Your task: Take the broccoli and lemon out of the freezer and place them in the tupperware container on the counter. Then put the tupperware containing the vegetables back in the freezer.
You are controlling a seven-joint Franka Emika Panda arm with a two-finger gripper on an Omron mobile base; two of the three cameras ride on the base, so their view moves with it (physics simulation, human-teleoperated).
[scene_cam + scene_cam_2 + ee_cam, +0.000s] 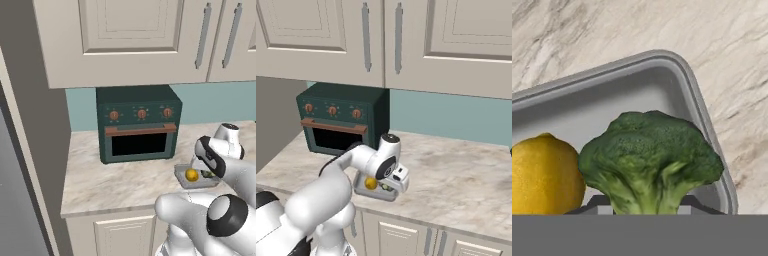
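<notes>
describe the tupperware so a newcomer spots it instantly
Start at the dark green toaster oven on the beige counter. In front of it and to its right sits the tupperware container, a shallow grey round-cornered tray, the only dish there, holding the lemon and broccoli.

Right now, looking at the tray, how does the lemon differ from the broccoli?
The lemon is bright yellow and smooth; the broccoli is dark green and lumpy. The lemon is a plain rounded shape, while the broccoli has a bushy crown on a paler stalk. In the hand view the broccoli's stalk sits between the fingertips of the end effector, while the lemon lies off to one side. Both are in the grey tupperware container, side by side.
</notes>
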